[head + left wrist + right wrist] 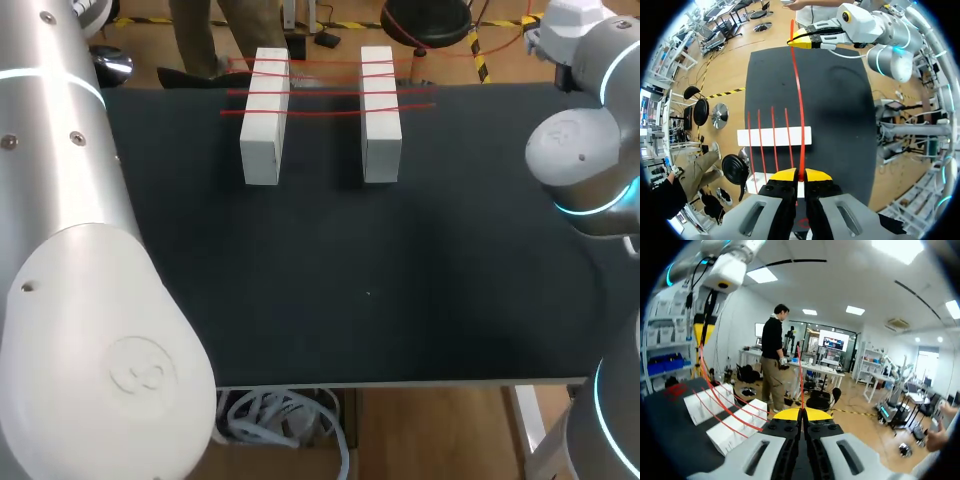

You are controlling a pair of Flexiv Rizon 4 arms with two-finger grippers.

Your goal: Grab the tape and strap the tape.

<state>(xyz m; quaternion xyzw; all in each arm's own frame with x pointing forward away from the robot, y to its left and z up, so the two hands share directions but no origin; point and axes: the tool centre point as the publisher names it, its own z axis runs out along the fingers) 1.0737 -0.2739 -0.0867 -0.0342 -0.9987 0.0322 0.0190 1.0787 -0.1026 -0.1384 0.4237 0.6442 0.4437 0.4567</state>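
Observation:
Two white blocks [264,120] [380,118] lie side by side at the far end of the black table [330,280]. Several strands of red tape [330,92] cross both blocks. In the left wrist view my left gripper [800,175] is shut on the red tape [798,100], above the nearer block [757,182]. From there the tape hangs slack over the other block [774,136] to my right gripper [807,41]. In the right wrist view my right gripper [801,414] is shut on the tape [801,385], with my left gripper [705,332] raised above the blocks [705,400]. Only part of my right gripper shows in the head view.
My left arm's large silver links [70,250] fill the left of the head view, and my right arm's joints [585,160] stand at the right edge. The table's near half [360,330] is bare black cloth.

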